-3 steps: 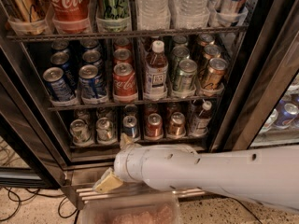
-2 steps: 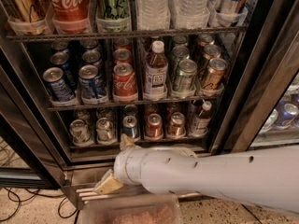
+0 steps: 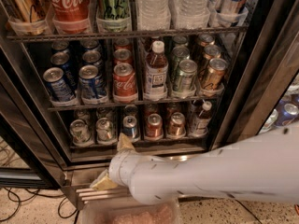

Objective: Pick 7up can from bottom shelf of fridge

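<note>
Gripper (image 3: 114, 162) sits low in front of the fridge (image 3: 236, 97), at the end of a thick white arm (image 3: 210, 176) that reaches in from the right edge and runs nearly level, sloping slightly down toward the left. Its round wrist cap faces left and a little up. 2 tan fingers (image 3: 124, 141) show past that cap, 1 pointing up toward the bottom shelf (image 3: 159, 140) and 1 lower to the left over the steel slats (image 3: 91, 193); they stand spread apart with nothing between them.

Just above and left of the upper finger, and not touched by it, stands the 7up can (image 3: 105, 129), upright in the front row of the bottom shelf. A second pale green-silver can (image 3: 80, 130) stands beside it, farther left of the gripper. Straight above the gripper is a blue can (image 3: 130, 126); up and to the right come 2 red-orange cans (image 3: 153, 125) and then a small bottle (image 3: 202, 118) at the row's far end.

Higher still, the next rack holds blue Pepsi cans (image 3: 92, 82), a Coca-Cola can (image 3: 124, 81) and a brown-filled bottle (image 3: 155, 71). Below the gripper lies a clear bin (image 3: 93, 214) with something pink inside. Down to the left, black cables (image 3: 18, 204) trail over the speckled floor.
</note>
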You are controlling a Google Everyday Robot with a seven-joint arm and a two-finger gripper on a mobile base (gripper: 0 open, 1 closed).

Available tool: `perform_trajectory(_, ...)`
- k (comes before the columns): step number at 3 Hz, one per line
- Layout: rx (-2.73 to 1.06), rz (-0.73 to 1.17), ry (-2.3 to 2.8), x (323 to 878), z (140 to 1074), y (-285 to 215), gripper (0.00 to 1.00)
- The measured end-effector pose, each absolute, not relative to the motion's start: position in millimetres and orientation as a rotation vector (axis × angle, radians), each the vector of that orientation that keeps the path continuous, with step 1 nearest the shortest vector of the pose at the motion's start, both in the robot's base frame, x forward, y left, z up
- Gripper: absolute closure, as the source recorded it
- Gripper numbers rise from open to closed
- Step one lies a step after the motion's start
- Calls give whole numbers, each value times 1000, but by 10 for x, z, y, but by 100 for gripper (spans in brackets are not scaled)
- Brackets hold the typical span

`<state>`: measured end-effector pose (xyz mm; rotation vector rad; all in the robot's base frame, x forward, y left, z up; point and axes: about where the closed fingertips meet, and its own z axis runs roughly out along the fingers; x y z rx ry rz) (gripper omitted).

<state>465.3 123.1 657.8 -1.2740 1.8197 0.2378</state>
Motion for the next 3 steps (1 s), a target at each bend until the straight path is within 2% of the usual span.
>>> perform_trajectory(3,-1037,268,1784,4864,6193,1622,0)
